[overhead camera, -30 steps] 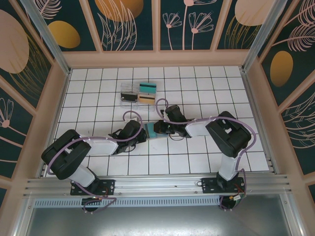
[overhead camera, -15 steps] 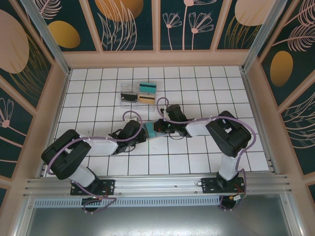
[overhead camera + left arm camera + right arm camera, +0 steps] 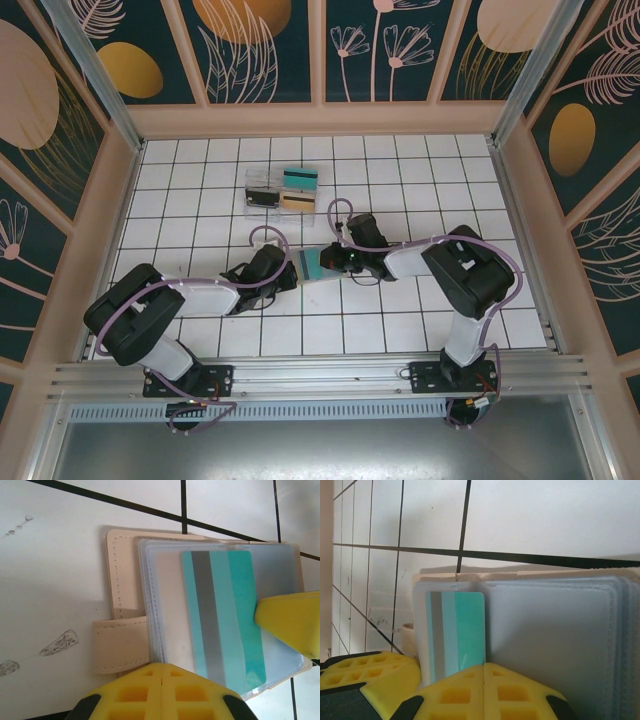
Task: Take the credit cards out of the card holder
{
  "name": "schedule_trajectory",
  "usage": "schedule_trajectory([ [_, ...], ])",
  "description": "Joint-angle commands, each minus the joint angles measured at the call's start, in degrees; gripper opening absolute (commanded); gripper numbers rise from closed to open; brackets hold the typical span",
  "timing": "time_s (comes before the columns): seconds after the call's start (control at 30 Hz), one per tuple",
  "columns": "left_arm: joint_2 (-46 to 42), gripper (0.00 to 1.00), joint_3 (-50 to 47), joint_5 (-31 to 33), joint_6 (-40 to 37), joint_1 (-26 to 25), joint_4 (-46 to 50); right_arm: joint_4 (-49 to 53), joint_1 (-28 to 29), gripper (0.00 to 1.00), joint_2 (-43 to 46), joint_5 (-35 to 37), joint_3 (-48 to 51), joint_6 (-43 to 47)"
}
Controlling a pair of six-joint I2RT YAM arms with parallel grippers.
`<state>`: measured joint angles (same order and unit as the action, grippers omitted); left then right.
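From above, the card holder lies open on the tiles. The left gripper is down on its left end and the right gripper on its right end. A teal card shows on the holder between them. Well beyond the holder's far side stands a clear tray with other cards lying in it. The left wrist view shows the holder's tan rim and strap on the side away from the right gripper. The clear sleeves are fanned over the rim, and the teal card lies stripe-up on them. The left gripper's fingers meet along a seam with no gap and bear on the holder's near edge. One yellow fingertip of the right gripper rests on the card's edge at the holder's opposite end. In the right wrist view that gripper's fingers are likewise together, set at the card's near edge. Whether the edge is nipped between them or merely pressed from above, I cannot tell. The step in hand looks to be drawing this card clear of its sleeve. To do it well, the left gripper ought to pin the holder flat so the whole bifold does not skate along. The right should draw straight along the sleeve's length, low and slow. A tilted pull would likely jam a corner in the plastic or lift the neighbouring sleeves with it.
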<state>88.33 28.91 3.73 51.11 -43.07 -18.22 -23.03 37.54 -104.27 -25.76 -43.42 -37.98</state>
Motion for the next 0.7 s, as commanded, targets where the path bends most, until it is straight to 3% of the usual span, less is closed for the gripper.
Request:
schedule_trajectory([
  [0.0,-0.3,0.06,-0.6,0.3,0.1,0.3,1.4,-0.2,0.3,0.10,1.0,-1.1,-0.3,0.3],
  [0.1,-0.2,0.06,-0.7,0.2,0.0,0.2,1.3,0.8,1.2,0.19,0.1,-0.6,-1.4,0.9],
  [0.43,-0.4,0.06,-0.7,-0.2,0.0,0.2,1.1,0.4,2.1,0.18,-2.1,-1.7,-2.7,0.6],
  [0.57,-0.4,0.06,-0.6,-0.3,0.0,0.2,1.1,0.5,2.3,0.11,-2.0,-1.0,-2.9,0.5],
  [0.67,-0.6,0.06,-0.9,-0.1,0.0,0.2,1.2,0.5,1.9,0.01,-1.7,-0.9,-2.4,0.5],
])
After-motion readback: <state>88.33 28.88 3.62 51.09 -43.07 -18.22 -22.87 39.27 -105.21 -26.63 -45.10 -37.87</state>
